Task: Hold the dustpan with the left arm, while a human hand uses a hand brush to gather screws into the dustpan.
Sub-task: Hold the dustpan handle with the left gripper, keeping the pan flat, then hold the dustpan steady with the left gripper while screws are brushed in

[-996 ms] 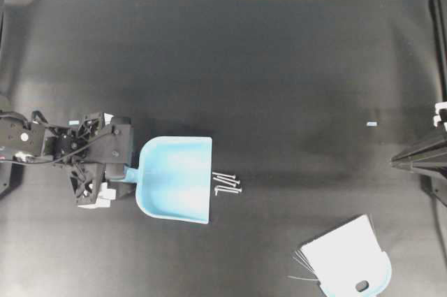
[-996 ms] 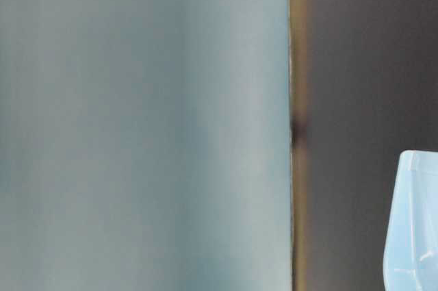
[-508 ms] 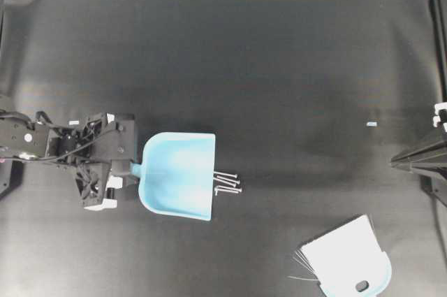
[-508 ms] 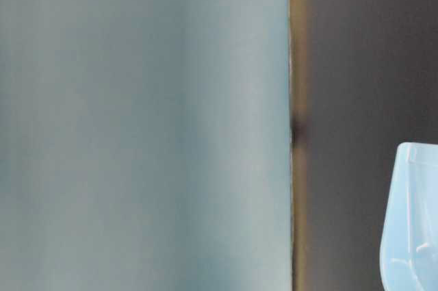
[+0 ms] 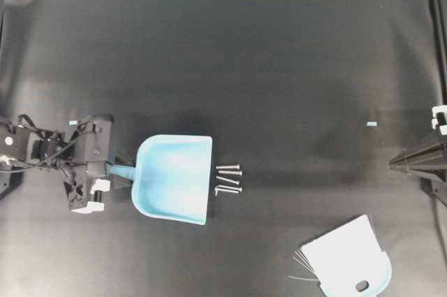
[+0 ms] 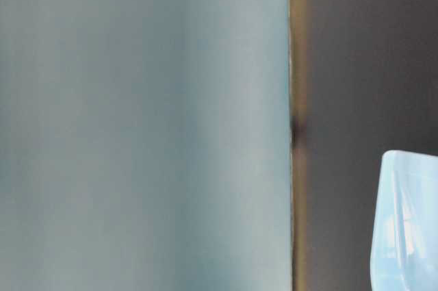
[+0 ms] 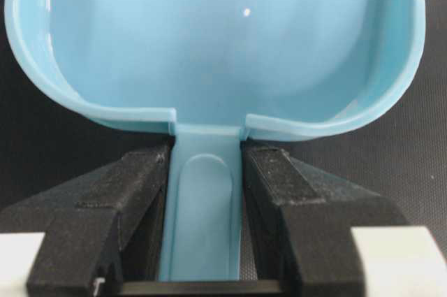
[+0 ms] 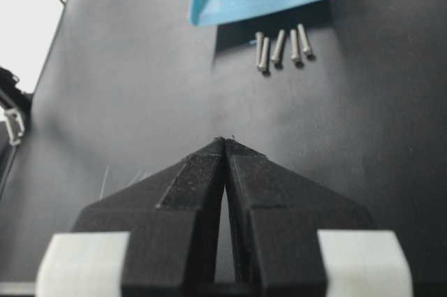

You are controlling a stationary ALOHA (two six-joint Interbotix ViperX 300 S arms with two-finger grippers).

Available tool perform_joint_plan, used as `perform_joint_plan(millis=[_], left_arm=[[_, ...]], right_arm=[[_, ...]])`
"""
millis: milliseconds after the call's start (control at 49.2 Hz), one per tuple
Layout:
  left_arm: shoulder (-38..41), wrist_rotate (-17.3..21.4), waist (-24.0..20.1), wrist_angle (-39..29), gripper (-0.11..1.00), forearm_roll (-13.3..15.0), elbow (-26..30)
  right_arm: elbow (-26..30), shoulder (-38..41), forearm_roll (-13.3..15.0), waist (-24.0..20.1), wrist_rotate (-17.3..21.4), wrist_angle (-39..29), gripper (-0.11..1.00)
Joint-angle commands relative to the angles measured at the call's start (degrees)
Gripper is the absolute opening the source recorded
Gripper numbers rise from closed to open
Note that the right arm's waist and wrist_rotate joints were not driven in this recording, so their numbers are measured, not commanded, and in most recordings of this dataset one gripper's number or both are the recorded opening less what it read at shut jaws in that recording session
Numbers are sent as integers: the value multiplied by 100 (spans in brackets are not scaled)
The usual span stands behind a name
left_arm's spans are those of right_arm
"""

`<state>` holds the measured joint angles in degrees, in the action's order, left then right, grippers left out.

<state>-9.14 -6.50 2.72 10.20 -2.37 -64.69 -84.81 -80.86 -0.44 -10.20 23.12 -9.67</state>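
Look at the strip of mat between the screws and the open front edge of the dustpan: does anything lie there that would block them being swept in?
Nothing visible does. The screws lie just off the dustpan lip, bare black mat between.

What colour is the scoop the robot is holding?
Light blue. The dustpan shows best in the left wrist view.

black boxy left arm with thin exposed cables, white pads, black fingers.
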Motion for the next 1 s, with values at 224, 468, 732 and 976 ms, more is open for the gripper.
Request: perform_joint_plan(millis=[224, 468, 732, 976], left_arm=[[-35, 0, 9, -396, 31, -18, 202], [0, 9, -220, -1521, 31, -18, 650], [18, 158, -650, -2180, 31, -18, 835], [44, 870, -958, -2514, 31, -18, 896]], right_arm=[[26, -18, -9, 0, 0, 9, 0], [18, -35, -9, 0, 0, 9, 0], [18, -53, -9, 0, 0, 9, 0], [9, -53, -9, 0, 0, 9, 0]])
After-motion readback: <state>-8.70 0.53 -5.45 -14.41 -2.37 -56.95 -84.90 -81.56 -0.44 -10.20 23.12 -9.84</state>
